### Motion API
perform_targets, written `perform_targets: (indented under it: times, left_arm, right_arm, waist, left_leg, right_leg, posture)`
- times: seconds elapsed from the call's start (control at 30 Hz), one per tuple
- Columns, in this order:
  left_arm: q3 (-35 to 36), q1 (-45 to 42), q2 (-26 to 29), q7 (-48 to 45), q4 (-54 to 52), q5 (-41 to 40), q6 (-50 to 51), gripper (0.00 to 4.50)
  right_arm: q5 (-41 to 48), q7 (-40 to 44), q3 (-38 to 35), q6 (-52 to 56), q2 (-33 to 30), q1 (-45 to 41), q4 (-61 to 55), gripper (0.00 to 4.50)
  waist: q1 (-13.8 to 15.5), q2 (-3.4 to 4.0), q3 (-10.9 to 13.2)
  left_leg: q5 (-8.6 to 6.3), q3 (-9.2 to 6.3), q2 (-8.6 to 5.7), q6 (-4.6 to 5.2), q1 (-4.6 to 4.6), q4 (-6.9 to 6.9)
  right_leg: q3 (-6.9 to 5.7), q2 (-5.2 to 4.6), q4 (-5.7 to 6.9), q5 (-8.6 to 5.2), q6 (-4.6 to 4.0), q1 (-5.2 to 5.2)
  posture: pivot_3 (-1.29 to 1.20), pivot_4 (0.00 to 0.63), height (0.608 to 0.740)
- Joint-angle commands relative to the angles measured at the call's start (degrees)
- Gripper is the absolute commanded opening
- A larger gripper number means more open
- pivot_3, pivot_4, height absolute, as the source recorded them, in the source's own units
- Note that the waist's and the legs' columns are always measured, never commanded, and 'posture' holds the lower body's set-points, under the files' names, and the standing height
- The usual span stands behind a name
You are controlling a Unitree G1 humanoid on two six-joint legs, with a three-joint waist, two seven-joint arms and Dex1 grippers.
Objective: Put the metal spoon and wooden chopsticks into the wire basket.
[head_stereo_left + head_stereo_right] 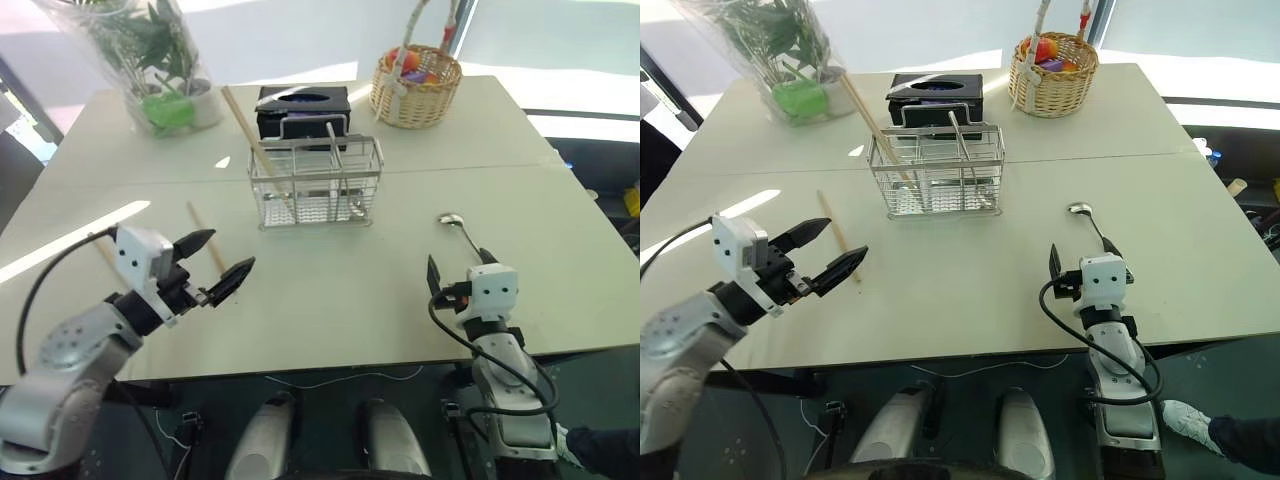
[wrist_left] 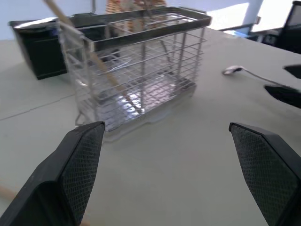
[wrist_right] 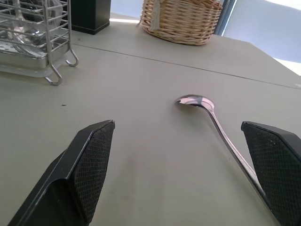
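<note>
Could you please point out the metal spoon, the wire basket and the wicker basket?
metal spoon [image 3: 195,100], right wrist view, on its oval bowl.
wire basket [image 1: 316,150], left eye view, on its top front rim.
wicker basket [image 1: 1052,92], right eye view, on its woven front wall.

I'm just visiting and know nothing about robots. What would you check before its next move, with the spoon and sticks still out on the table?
1. Right gripper open and holding nothing: ok.
2. Metal spoon lies flat on the table, its handle running toward the right gripper's fingers: ok.
3. Left gripper open and holding nothing: ok.
4. Loose chopstick lying on the table near the left gripper: ok, within likely reach.
5. Wire basket upright with room inside; one chopstick already leans in it: ok.
6. How many chopsticks remain outside the basket: cannot tell for certain.
</note>
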Motion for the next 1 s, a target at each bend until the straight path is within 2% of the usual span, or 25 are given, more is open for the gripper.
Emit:
perform_targets:
  times: [0.03, 0.13, 0.23, 0.4, 0.53, 0.63, 0.8, 1.0]
  left_arm:
    - [2.7, -3.2, 6.3, -6.4, -0.5, -8.7, 5.0, 4.46]
    - [2.0, -5.7, 12.9, -13.1, 1.0, -12.5, 8.7, 4.46]
    - [-0.5, -9.1, 15.5, -16.7, 3.6, -10.6, 8.0, 4.46]
    - [-5.1, -13.4, 12.6, -16.1, 6.6, -6.7, 6.3, 4.46]
    - [-7.1, -13.8, 10.6, -15.8, 6.5, -4.6, 5.5, 4.46]
    - [-7.5, -13.7, 9.1, -15.2, 6.1, -4.0, 5.1, 4.46]
    - [-7.5, -12.6, 7.5, -14.6, 5.3, -2.8, 4.8, 4.46]
    - [-5.8, -10.0, 6.1, -12.9, 2.8, -2.9, 4.9, 4.46]
  right_arm:
    - [0.6, 0.2, -0.8, 0.1, -0.7, -1.1, -1.5, 4.45]
    - [1.5, 0.7, -2.1, 3.1, -1.7, -2.4, -3.1, 4.45]
    - [2.9, 1.6, -4.0, 11.5, -4.3, -5.3, -6.0, 4.45]
    - [7.7, 7.7, -7.1, 31.7, -13.4, -12.0, -10.2, 4.45]
    - [11.3, 10.7, -8.9, 42.5, -18.6, -16.1, -11.1, 4.45]
    - [16.1, 16.8, -8.6, 51.1, -23.4, -17.6, -10.5, 4.45]
    - [19.0, 22.7, -8.0, 54.2, -28.4, -19.3, -5.7, 4.45]
    - [17.8, 29.2, -5.0, 46.8, -33.1, -27.2, 11.5, 4.45]
  waist:
    - [-0.1, 0.03, 0.0]
    - [-0.2, 0.09, 0.0]
    - [-0.2, 0.2, 0.0]
    - [0.1, 0.28, 0.1]
    - [0.3, 0.24, 0.1]
    - [0.3, 0.24, 0.1]
    - [0.2, 0.23, 0.1]
    - [0.0, 0.21, 0.1]
  left_leg:
    - [0.0, 0.0, 0.0, 0.0, 0.0, 0.0]
    - [0.0, 0.0, 0.0, 0.0, 0.01, 0.0]
    - [0.0, 0.01, -0.01, 0.0, 0.02, 0.0]
    - [0.01, 0.02, -0.01, 0.01, 0.02, 0.01]
    - [0.01, 0.04, 0.0, 0.02, -0.08, 0.01]
    - [0.02, 0.03, 0.02, 0.02, -0.12, 0.01]
    - [0.02, 0.09, 0.0, 0.03, -0.14, 0.07]
    - [0.01, 0.25, -0.01, 0.06, -0.17, 0.13]
  right_leg:
    - [0.0, 0.0, 0.0, 0.0, 0.0, 0.01]
    - [0.0, 0.01, 0.0, 0.0, 0.0, -0.01]
    - [0.0, 0.0, 0.0, 0.0, 0.0, 0.0]
    - [0.01, -0.03, -0.02, 0.0, 0.0, 0.03]
    - [0.03, -0.12, -0.03, 0.0, 0.0, 0.1]
    - [0.02, -0.14, -0.04, 0.0, 0.0, 0.09]
    - [-0.01, -0.24, -0.06, 0.0, -0.01, 0.13]
    - [-0.01, -0.31, -0.1, 0.0, 0.0, 0.16]
  posture:
    - [0.0, 0.15, 0.74]
    - [0.0, 0.15, 0.74]
    - [0.0, 0.15, 0.74]
    - [0.0, 0.15, 0.74]
    - [0.0, 0.15, 0.74]
    - [0.0, 0.15, 0.74]
    - [0.0, 0.15, 0.74]
    - [0.0, 0.15, 0.74]
